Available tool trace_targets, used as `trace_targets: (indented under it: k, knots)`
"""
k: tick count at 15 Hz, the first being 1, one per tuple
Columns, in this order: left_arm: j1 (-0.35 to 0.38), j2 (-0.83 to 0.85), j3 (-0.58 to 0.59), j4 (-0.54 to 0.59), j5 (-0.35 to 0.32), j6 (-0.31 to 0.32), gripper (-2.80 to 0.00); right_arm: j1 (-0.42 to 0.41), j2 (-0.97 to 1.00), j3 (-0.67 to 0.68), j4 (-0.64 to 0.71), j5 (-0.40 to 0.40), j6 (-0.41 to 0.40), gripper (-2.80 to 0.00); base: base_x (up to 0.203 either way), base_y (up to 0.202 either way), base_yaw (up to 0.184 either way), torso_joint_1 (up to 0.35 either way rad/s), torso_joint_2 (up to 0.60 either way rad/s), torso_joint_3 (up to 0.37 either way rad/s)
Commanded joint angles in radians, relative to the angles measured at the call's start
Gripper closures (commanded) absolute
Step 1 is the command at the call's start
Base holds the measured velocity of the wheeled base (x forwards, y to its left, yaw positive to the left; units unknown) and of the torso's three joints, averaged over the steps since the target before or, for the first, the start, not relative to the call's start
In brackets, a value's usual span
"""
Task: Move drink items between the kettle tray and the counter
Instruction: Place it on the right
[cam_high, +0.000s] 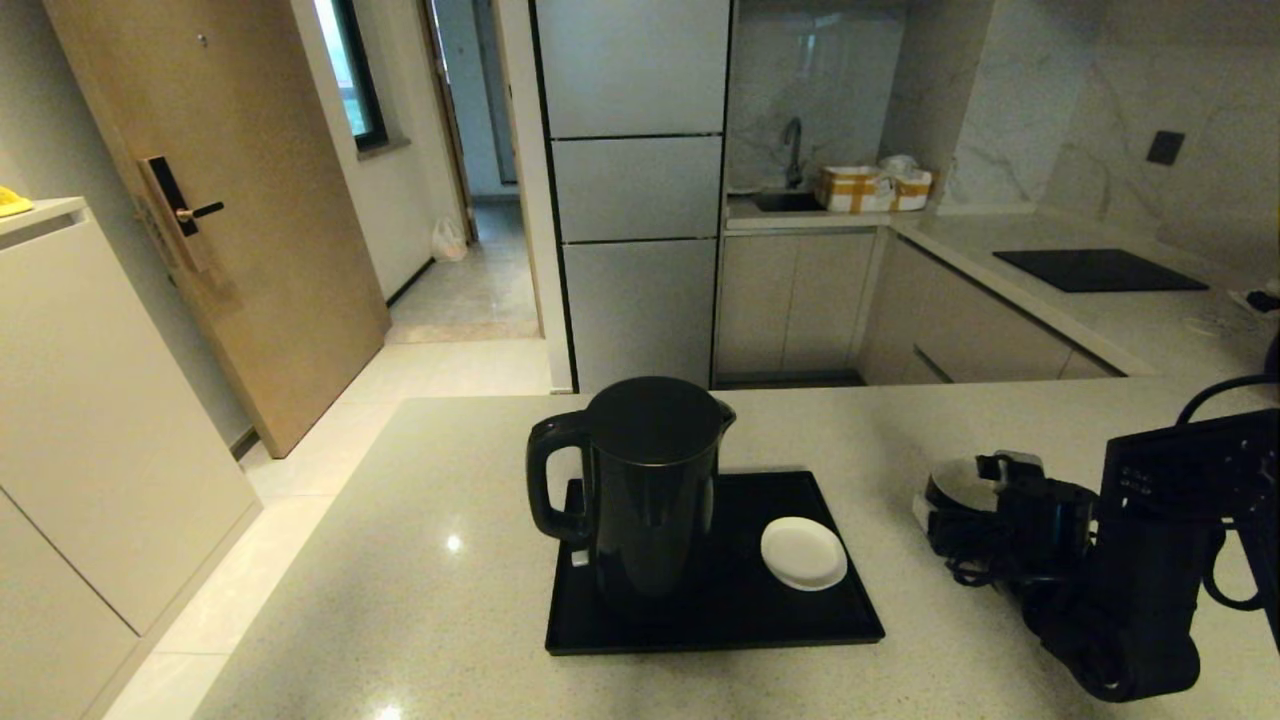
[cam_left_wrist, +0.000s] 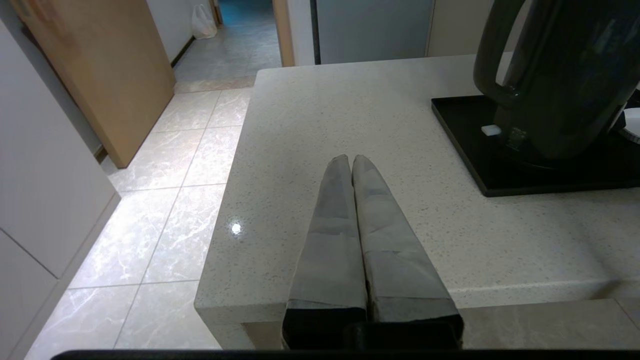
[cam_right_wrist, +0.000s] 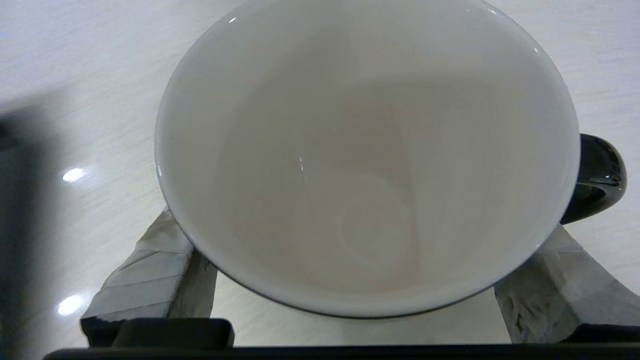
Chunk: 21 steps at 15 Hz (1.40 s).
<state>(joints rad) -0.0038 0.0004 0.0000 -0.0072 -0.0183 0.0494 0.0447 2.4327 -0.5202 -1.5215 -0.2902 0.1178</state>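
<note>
The black kettle stands upright on the left half of the black tray, handle to the left; it also shows in the left wrist view as kettle on tray. To the right of the tray, low over the counter, my right gripper is shut on the black mug. The mug, white inside, sits between the taped fingers; its underside is hidden. My left gripper is shut and empty over the counter's front left corner.
A small white saucer lies bare on the right half of the tray. The counter's left edge drops to the tiled floor. A black hob panel lies on the far right worktop, and boxes stand by the sink.
</note>
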Motion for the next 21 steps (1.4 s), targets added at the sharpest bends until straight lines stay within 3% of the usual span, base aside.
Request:
trace_targets:
  k: [1, 17, 18, 21]
  knots:
    - [0.001, 0.0, 0.0, 0.0, 0.0, 0.0, 0.0, -0.051, 0.04, -0.05, -0.009, -0.003, -0.01, 0.0, 0.0, 0.0, 0.0, 0.0, 0.0, 0.0]
    - [0.001, -0.002, 0.0, 0.0, 0.0, 0.0, 0.0, -0.065, 0.032, -0.038, -0.009, 0.029, -0.015, 0.0, 0.0, 0.0, 0.0, 0.0, 0.0, 0.0]
    - [0.001, -0.002, 0.0, 0.0, 0.0, 0.0, 0.0, -0.065, 0.032, -0.038, -0.009, 0.029, -0.015, -2.8, 0.0, 0.0, 0.0, 0.0, 0.0, 0.0]
    - [0.001, 0.0, 0.0, 0.0, 0.0, 0.0, 0.0, -0.063, 0.038, -0.042, -0.009, 0.025, -0.018, -2.8, 0.0, 0.0, 0.0, 0.0, 0.0, 0.0]
